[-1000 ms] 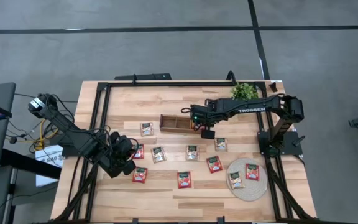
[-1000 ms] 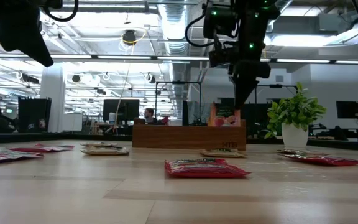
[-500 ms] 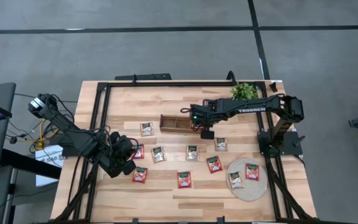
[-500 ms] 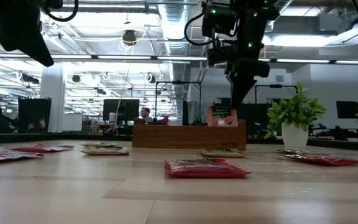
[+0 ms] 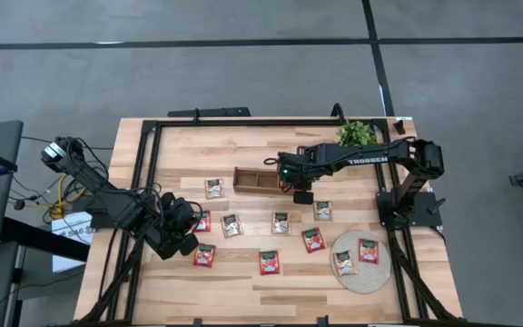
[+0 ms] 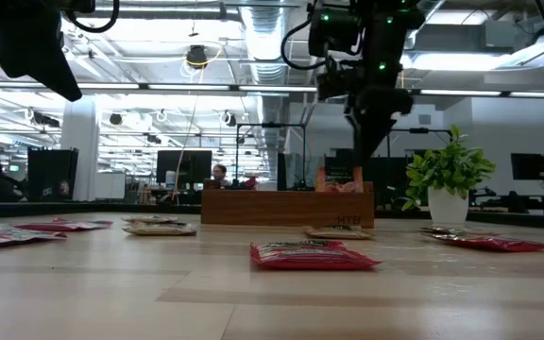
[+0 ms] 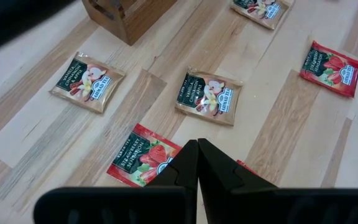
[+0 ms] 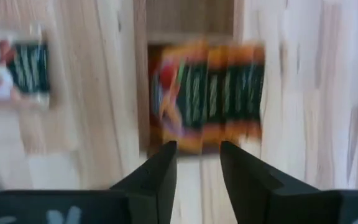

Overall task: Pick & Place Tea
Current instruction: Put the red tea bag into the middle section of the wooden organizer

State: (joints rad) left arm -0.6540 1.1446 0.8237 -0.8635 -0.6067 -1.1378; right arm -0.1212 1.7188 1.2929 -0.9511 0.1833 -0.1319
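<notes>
A wooden box (image 5: pixel 257 179) stands on the table's far middle part. My right gripper (image 8: pixel 197 155) hangs open just over the box's right end (image 6: pixel 348 203), fingers pointing down. A red tea sachet (image 8: pixel 210 93) stands on edge inside that end. Its top (image 6: pixel 336 179) sticks up above the box wall, below and beside the fingers. My left gripper (image 7: pixel 197 144) is shut and empty. It hovers over a red sachet (image 7: pixel 143 157) near the table's left side (image 5: pixel 185 238). Several more sachets (image 5: pixel 281 222) lie flat on the table.
A round woven mat (image 5: pixel 361 272) at the near right carries two sachets (image 5: pixel 368 250). A potted green plant (image 5: pixel 358 133) stands at the far right, close behind my right arm. Black frame rails (image 5: pixel 152 163) run along the table's edges. Bare wood lies along the near edge.
My right gripper has opened over the box's right end and let go of the red sachet. The sachet has sunk deeper into the box, so that only its top shows above the wall.
</notes>
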